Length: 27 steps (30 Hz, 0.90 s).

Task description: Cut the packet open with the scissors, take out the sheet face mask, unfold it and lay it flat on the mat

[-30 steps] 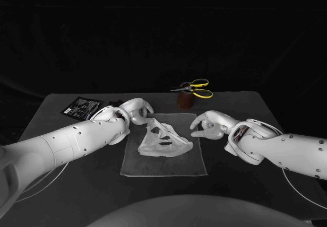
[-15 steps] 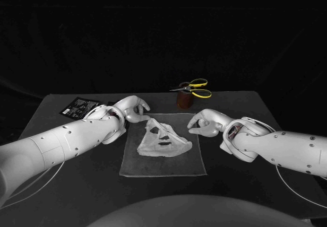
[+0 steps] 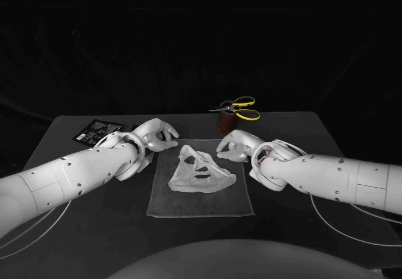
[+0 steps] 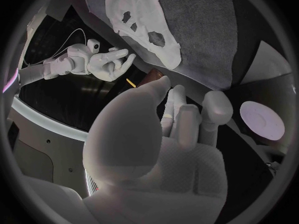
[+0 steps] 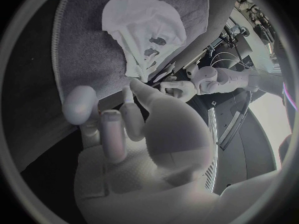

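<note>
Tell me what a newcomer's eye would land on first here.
The pale sheet face mask, eye holes showing and partly folded, lies in the middle of the grey mat. The left hand and right hand flank its far end, holding nothing. Behind them the yellow-handled scissors stand out at the far edge of the table.

White arms, white hands.
The left arm (image 3: 75,171) and right arm (image 3: 335,180) wear smooth white shells dotted with small dark screws, a thin white cable (image 3: 33,231) beside each; left hand (image 3: 155,135) and right hand (image 3: 234,145) are matte white, round-tipped.
</note>
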### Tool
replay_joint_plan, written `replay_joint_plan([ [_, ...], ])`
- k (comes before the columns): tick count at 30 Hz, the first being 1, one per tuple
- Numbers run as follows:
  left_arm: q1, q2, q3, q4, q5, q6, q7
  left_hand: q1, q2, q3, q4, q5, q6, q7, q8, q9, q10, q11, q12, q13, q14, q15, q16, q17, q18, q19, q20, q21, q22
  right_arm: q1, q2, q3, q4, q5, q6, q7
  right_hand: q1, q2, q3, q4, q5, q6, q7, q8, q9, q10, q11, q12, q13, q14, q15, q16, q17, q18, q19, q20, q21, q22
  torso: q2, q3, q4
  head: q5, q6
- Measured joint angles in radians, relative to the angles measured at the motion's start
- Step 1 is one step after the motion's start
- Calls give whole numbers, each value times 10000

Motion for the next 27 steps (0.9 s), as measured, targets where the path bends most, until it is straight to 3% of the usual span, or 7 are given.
replay_joint_plan([
  [3,-2,-191,0,266,541,-36,85,49,-48,297,-19,0,63,11,17,0,62,57,-63,-103,0,0,-60,-114,0,0,0,-42,-61,-13,344,3,-297,-34,-102,-90,-68,-68,25,25,-54,-11,11,-80,-30,0,0,0,-11,0,0,0,1,-2,0,0,0,1,13,-6,12,-16,0],
  [6,-3,-425,0,578,1232,-89,202,18,-77,469,-21,0,161,-2,74,0,130,17,-66,-176,0,0,-88,-217,-1,0,0,-81,-128,-57,690,7,-617,-137,-211,-159,-242,-243,25,25,-175,-62,60,-155,-75,0,1,0,-20,-1,1,0,3,-4,-1,0,0,3,31,-14,25,-35,0],
  [13,-5,-845,6,1154,2454,-124,411,-124,-217,581,-22,0,359,-36,231,44,165,-18,-66,-239,-40,-38,-136,-339,-2,-36,-36,-127,-217,-181,1169,7,-1104,-463,-382,-215,-392,-397,-12,62,-175,-137,133,-254,-126,-39,39,-1,-20,-1,1,-1,10,-10,-2,1,-48,2,93,-50,48,-31,0],
  [18,-6,-1028,7,1390,2746,-117,443,-124,-217,595,-37,0,395,-71,279,53,222,-5,-66,-240,-77,-2,-136,-360,-5,-36,-36,-166,-233,-264,1411,6,-1319,-669,-449,-217,-431,-543,-44,93,-175,-150,146,-292,-152,-39,38,-49,-16,-1,2,-2,9,-19,-3,1,-135,0,134,-61,67,-7,0],
  [27,-6,-1123,7,1563,2726,-100,399,-178,-271,622,-63,0,482,-89,404,84,294,-72,-59,-254,-110,-34,-136,-362,-18,-36,-35,-166,-234,-356,1706,7,-1598,-944,-516,-183,-484,-595,-79,128,-212,-181,175,-332,-172,-74,72,-50,-11,-2,3,-3,9,-71,-3,1,-215,-5,151,-57,73,12,0],
])
